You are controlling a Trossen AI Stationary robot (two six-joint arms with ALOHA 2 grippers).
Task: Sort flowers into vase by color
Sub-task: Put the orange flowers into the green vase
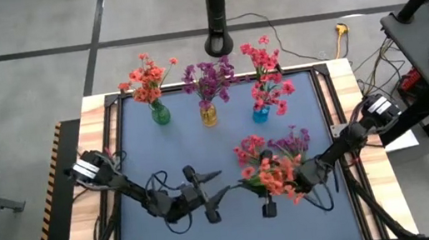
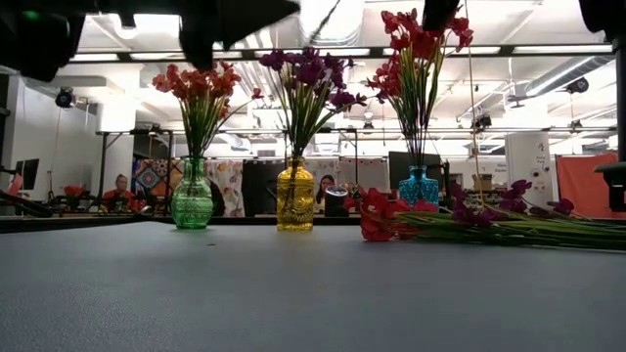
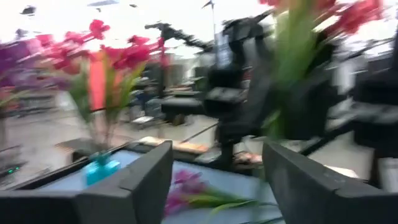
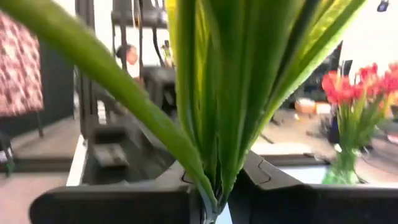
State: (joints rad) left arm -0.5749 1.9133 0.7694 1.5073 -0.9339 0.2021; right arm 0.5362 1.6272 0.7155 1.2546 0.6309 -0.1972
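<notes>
Two pincers, right pincer (image 4: 214, 193) clamped on orange flower (image 1: 273, 177) stem, left pincer (image 3: 217, 180) wide, no legible writing
</notes>
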